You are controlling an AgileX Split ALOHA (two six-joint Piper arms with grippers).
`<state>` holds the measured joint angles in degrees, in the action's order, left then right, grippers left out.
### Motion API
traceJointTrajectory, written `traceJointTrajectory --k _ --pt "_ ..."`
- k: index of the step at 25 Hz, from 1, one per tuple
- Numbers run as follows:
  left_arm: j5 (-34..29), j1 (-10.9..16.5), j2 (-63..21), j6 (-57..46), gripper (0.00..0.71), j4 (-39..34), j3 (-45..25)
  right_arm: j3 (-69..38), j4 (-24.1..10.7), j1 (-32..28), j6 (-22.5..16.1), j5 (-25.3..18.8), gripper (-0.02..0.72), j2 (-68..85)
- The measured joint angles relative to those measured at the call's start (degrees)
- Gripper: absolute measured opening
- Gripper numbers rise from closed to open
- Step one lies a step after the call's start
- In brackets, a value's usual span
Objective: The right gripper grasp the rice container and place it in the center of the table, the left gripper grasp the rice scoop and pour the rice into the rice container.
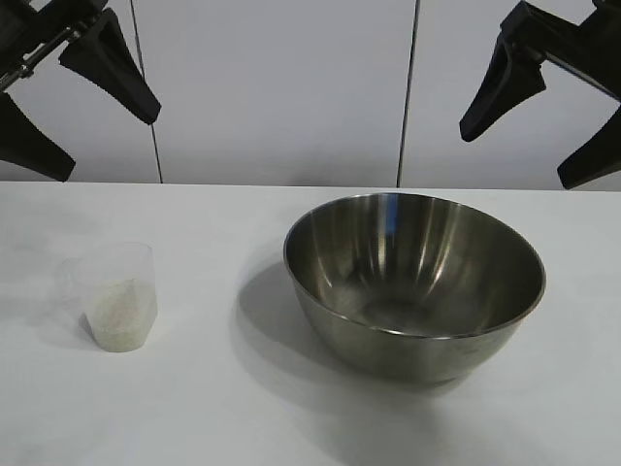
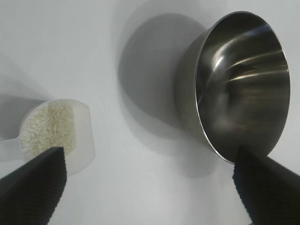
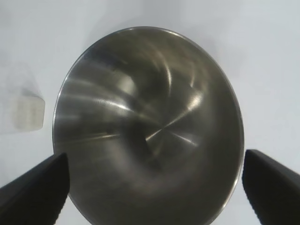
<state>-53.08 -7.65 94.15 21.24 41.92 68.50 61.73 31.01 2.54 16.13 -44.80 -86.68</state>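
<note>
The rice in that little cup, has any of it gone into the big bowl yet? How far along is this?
Nothing is done yet. The rice sits in the rice scoop at the left; the rice container is empty, right of centre on the table. The left gripper and right gripper hang open above, holding nothing. Moving the bowl, scooping and pouring all remain.

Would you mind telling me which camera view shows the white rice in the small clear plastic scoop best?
The left wrist view: it looks into the small clear plastic scoop at the white rice. The exterior view shows the rice only through the wall; the right wrist view shows a faint blur.
</note>
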Motion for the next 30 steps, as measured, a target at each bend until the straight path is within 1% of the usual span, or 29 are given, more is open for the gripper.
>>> traceJointTrajectory --k 7,9,10,11,12,15,17,19,21,25,27,30 --pt "0.0 0.0 0.0 0.0 0.694 0.0 0.0 0.0 -0.1 0.0 0.0 0.0 0.694 0.0" --pt "0.0 0.0 0.0 0.0 0.694 0.0 0.0 0.0 -1.0 0.0 0.0 -0.3 0.694 0.0" --pt "0.0 0.0 0.0 0.0 0.694 0.0 0.0 0.2 -2.1 0.0 -0.6 -0.7 0.694 0.0" --pt "0.0 0.0 0.0 0.0 0.694 0.0 0.0 0.2 -3.3 0.0 -1.7 -0.8 0.694 0.0" --pt "0.0 0.0 0.0 0.0 0.694 0.0 0.0 0.2 -5.3 0.0 -3.2 -1.1 0.694 0.0" --pt "0.0 0.0 0.0 0.1 0.694 0.0 0.0 0.2 -13.4 0.0 -8.3 -3.6 0.694 0.0" --pt "0.0 0.0 0.0 0.1 0.694 0.0 0.0 0.2 -18.9 0.0 -11.4 -4.5 0.694 0.0" --pt "0.0 0.0 0.0 0.1 0.694 0.0 0.0 0.2 -21.6 0.0 -13.5 -3.7 0.694 -0.5" --pt "0.0 0.0 0.0 0.1 0.694 0.0 0.0 0.3 -22.3 0.0 -14.0 -2.0 0.694 -2.2" --pt "0.0 0.0 0.0 0.1 0.694 0.0 0.0 0.4 -22.1 0.0 -14.4 2.3 0.694 -8.3" --pt "0.1 0.0 0.0 0.1 0.694 0.0 0.0 0.4 -20.7 0.0 -13.7 3.9 0.694 -11.3" --pt "0.2 0.0 0.0 0.1 0.694 0.0 0.0 0.4 -17.6 0.0 -11.2 5.8 0.694 -15.0"
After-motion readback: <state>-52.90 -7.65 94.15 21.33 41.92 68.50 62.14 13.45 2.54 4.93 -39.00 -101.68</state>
